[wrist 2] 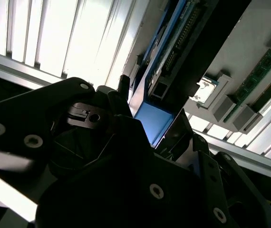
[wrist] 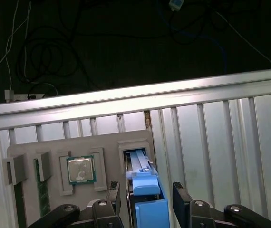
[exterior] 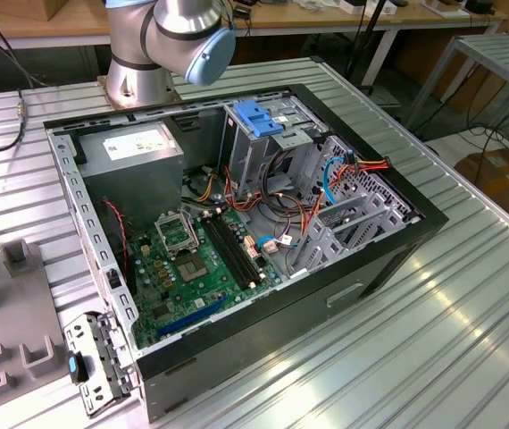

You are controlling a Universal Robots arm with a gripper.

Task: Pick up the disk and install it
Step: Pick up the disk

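- In the first wrist view the claw [wrist: 146, 187] hangs over a grey holder tray [wrist: 109, 145] on the ribbed table [wrist: 211, 133]. Its two fingers are spread, one on each side of the disk [wrist: 144, 183], which stands on edge in a slot right between them. There is a sliver of gap at each finger, so I'd say nothing is pinched yet.
- Off to one side of the claw, in the neighbouring pocket, lies a processor chip [wrist: 81, 169]. Further out that way is a memory stick [wrist: 43, 190].
- In the second wrist view, looking along the dark fingers, the disk's blue rail sits between them and its connector edge runs away from the claw. I cannot tell from here whether the pads touch it.
- In the exterior view the open computer case [exterior: 237, 357] lies on the table. Inside it is the drive cage [exterior: 268, 147], with a blue latch [exterior: 256, 116] on top.
- As I judge it, this is the pick-up step, at the point of grasping, and the install has not begun. A sound grip calls for the fingers to close squarely on the two railed sides, low enough on the disk that it won't tip in the slot.
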